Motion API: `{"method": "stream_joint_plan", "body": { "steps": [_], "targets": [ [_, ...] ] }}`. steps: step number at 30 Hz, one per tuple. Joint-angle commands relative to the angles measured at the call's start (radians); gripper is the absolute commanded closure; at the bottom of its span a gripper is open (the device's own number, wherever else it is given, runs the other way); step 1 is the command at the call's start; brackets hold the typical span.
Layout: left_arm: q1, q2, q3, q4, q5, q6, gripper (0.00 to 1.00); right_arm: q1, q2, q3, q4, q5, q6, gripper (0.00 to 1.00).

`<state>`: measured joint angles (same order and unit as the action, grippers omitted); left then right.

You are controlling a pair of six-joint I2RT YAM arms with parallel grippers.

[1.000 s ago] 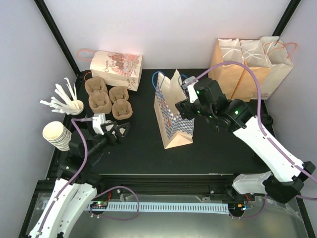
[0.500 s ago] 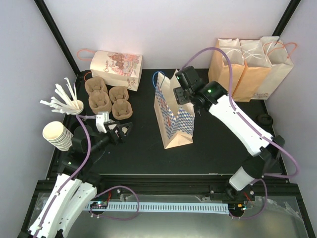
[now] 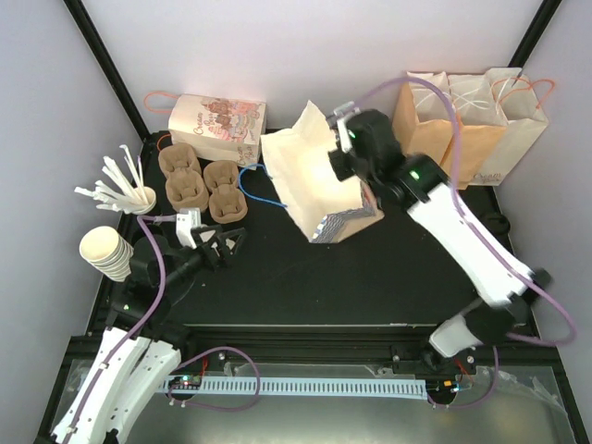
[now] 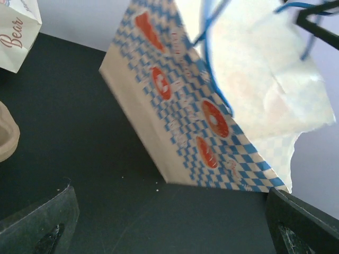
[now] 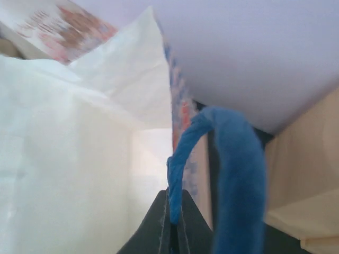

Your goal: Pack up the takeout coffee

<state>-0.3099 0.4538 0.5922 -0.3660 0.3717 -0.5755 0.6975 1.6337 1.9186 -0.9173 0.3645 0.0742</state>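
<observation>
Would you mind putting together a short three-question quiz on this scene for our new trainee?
1. True or false: the right gripper is shut on the blue handle of the checked paper bag.
2. Which way does the bag's open mouth tip, seen from above: (a) left, (b) right, (c) it stands upright?
3. What lies between the left gripper and the illustrated bag?

Key
1. True.
2. (a) left.
3. The brown pulp cup carriers.
</observation>
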Motion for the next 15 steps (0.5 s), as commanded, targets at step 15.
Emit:
{"method": "stream_joint_plan", "body": {
  "steps": [15],
  "targets": [
    [-0.005,-0.017,-0.066,0.027,0.007,0.009,0.01,0.093,-0.929,-1.215,1.015,-0.264,-0.473,0.99]
  ]
}}
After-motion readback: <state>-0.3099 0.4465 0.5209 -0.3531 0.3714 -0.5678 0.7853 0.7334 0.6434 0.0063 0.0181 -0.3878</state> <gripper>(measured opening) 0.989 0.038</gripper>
